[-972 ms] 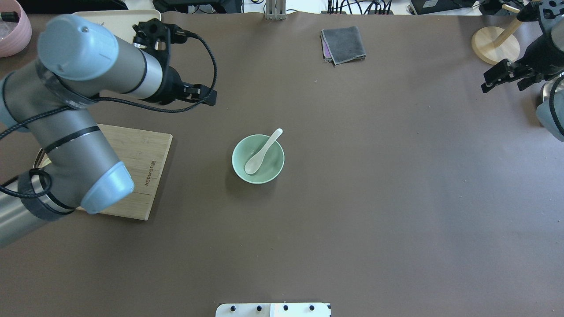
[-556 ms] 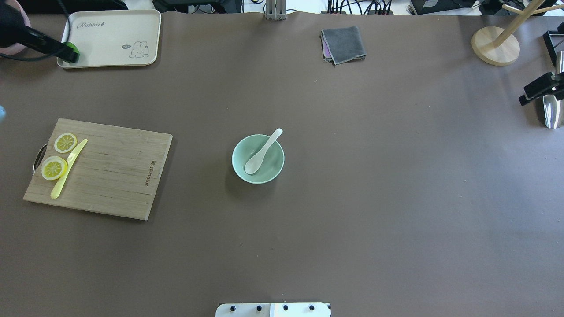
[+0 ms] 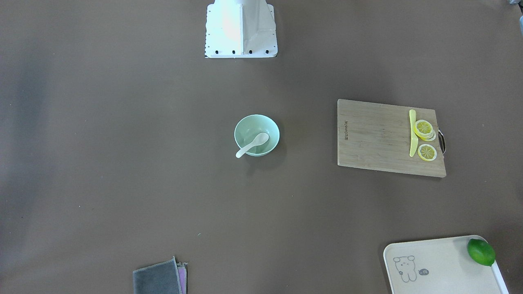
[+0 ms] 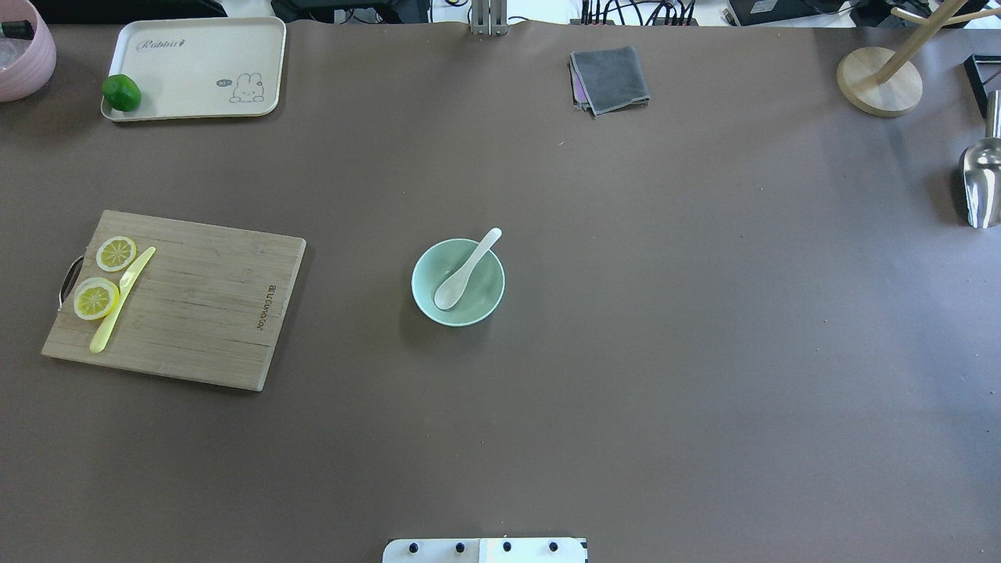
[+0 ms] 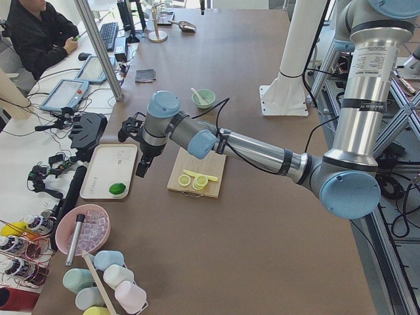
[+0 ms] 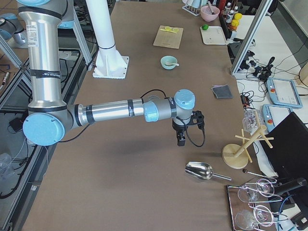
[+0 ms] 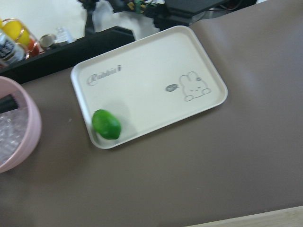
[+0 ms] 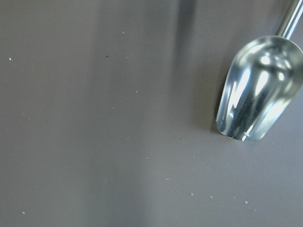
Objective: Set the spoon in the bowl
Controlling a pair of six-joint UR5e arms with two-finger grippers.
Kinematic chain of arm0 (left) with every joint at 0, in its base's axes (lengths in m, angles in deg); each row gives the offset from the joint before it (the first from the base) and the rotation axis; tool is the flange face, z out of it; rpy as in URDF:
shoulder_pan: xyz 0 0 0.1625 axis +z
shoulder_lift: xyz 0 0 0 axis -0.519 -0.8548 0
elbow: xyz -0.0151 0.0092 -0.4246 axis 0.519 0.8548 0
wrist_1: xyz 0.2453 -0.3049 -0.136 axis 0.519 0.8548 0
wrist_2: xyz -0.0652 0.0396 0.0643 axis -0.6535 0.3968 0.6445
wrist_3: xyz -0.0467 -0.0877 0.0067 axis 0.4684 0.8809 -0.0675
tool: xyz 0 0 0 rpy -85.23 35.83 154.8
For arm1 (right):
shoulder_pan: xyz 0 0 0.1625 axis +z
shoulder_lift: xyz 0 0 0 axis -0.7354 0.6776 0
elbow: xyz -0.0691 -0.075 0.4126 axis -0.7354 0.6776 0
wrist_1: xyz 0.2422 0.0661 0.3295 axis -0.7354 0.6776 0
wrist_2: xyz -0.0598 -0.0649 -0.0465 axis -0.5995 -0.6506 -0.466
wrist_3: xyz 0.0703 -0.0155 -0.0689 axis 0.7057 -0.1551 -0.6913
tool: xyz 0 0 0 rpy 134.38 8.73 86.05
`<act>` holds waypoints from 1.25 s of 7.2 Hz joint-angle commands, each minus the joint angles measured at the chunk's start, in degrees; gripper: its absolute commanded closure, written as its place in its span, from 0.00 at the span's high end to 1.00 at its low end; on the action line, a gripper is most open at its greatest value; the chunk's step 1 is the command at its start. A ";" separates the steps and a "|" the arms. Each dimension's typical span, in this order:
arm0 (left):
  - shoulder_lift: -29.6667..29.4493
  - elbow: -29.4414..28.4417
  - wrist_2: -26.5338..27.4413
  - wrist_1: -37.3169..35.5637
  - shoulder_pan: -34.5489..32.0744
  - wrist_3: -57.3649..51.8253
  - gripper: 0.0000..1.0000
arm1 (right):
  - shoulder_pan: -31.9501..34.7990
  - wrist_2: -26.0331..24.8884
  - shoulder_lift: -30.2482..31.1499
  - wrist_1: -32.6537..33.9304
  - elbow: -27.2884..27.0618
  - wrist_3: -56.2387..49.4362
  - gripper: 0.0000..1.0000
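The white spoon (image 4: 467, 270) lies in the mint-green bowl (image 4: 486, 305) at the table's middle, scoop down inside and handle resting over the far-right rim. The front view shows the same spoon (image 3: 253, 145) and bowl (image 3: 249, 124). Both arms are out of the overhead and front views. In the left side view my left gripper (image 5: 141, 165) hangs over the cream tray, far from the bowl (image 5: 204, 98). In the right side view my right gripper (image 6: 181, 139) hangs near the metal scoop. I cannot tell whether either is open or shut.
A wooden cutting board (image 4: 203, 313) with lemon slices and a yellow knife (image 4: 121, 301) lies at the left. A cream tray (image 4: 203, 62) holds a lime (image 4: 121, 92). A grey cloth (image 4: 610, 78), a wooden stand (image 4: 876, 82) and a metal scoop (image 4: 981, 180) lie at the back and right.
My left arm has swung off the overhead view to the left, uncovering the board and tray. My right arm has left it on the right. Spoon and bowl have not moved.
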 commanded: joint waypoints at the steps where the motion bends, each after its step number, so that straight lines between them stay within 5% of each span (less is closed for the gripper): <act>1: 6.93 -1.05 0.18 0.38 -3.02 -0.14 0.98 | 3.38 0.32 4.08 0.23 -1.92 -1.64 1.00; 9: 9.95 -2.45 -0.35 -1.55 -4.26 0.56 0.98 | 3.38 -0.21 2.88 5.50 -3.78 -1.38 1.00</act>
